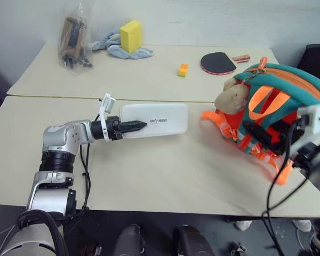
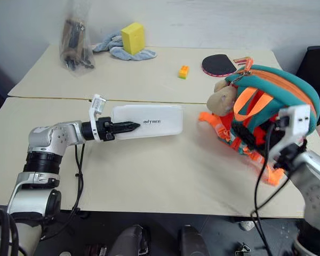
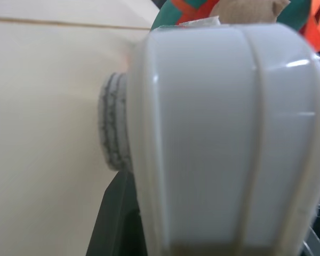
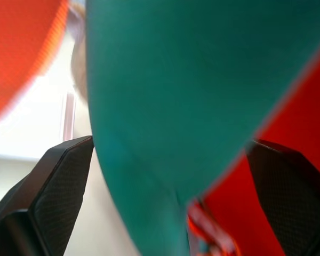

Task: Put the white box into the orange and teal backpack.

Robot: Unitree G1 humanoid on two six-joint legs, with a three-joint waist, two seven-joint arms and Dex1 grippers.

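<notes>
The left gripper (image 1: 140, 126) was clamped on the near-left end of the box (image 1: 160, 120), its black fingers (image 1: 132, 127) closed over the case's edge. The box sat roughly level over the middle of the front bench (image 1: 149, 181), its long side running toward the backpack (image 1: 280, 106); it was held up clear of the surface. In the left wrist view the box's white end (image 3: 224, 138) stood right against the camera.

The backpack lay on its side at the right end of the same bench, well apart from the box, with its teal straps and orange webbing spilling toward the centre and a tan plush toy (image 1: 232, 96) at its near-left corner. The right gripper (image 4: 170, 160) was spread wide, its two fingers (image 4: 58, 186) standing on either side of a teal strap (image 4: 165, 106) without pinching it.

On the far bench (image 1: 149, 74) were a yellow sponge (image 1: 130, 36) on a blue cloth (image 1: 122, 49), a clear bag (image 1: 74, 37) holding dark items, a small orange block (image 1: 183, 70), and a paddle (image 1: 218, 62).
</notes>
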